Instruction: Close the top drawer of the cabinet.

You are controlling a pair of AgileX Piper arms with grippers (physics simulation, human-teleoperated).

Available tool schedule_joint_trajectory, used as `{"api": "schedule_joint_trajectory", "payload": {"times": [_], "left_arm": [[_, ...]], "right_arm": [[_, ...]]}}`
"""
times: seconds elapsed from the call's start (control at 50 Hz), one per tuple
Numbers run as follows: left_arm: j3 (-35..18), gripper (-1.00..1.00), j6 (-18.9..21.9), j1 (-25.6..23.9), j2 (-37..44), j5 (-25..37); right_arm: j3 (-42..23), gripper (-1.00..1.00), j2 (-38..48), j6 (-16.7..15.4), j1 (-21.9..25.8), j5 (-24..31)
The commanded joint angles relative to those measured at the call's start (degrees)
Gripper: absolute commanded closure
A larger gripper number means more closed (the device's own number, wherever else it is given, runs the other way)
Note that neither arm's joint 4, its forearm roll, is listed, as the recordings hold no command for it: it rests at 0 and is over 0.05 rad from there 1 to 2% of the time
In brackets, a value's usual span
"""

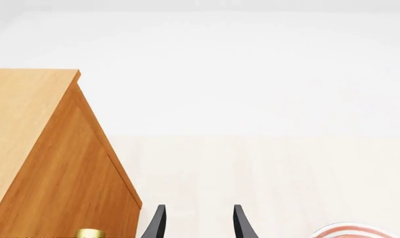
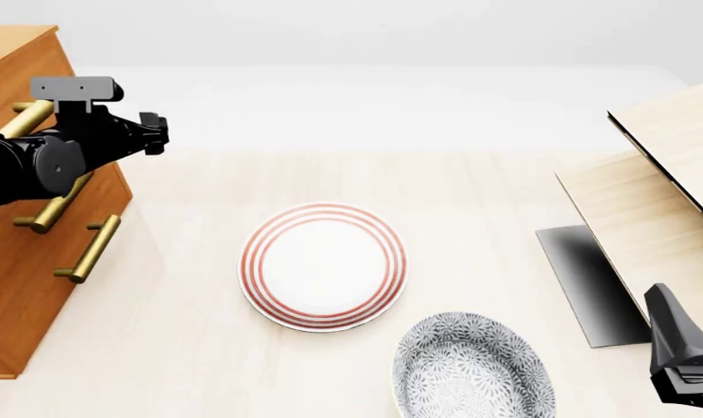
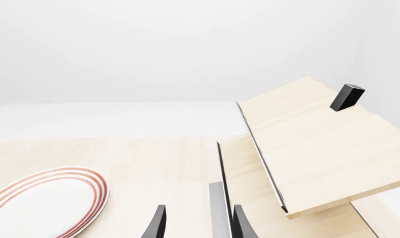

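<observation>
Now the left gripper (image 1: 196,225), fingers spread and empty, hangs beside the cabinet (image 2: 26,287), top drawer (image 2: 31,117) seemingly shut.

The left arm (image 2: 31,161) is reaching in over the table's left edge toward the far side, its left gripper (image 1: 196,223) holding its fingers parted with nothing between them. The right gripper (image 3: 196,223) is sitting low at the near right corner, fingers likewise parted.

Bright, even, shadow-soft light; crisp renders, no blur or glare.
</observation>
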Motion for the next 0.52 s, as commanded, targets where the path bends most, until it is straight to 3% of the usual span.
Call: {"api": "schedule_joint_trajectory", "payload": {"times": [0.02,0.52], "left_arm": [[-0.2,-1.00,0.4,1.5,-0.1,-0.3],[1.1,-1.00,0.1,3.6,-2.8,0.3]], "right_arm": [[0.0,-1.00,0.0,0.0,0.0,0.0],[0.0,-1.00,0.0,0.0,0.0,0.0]]}}
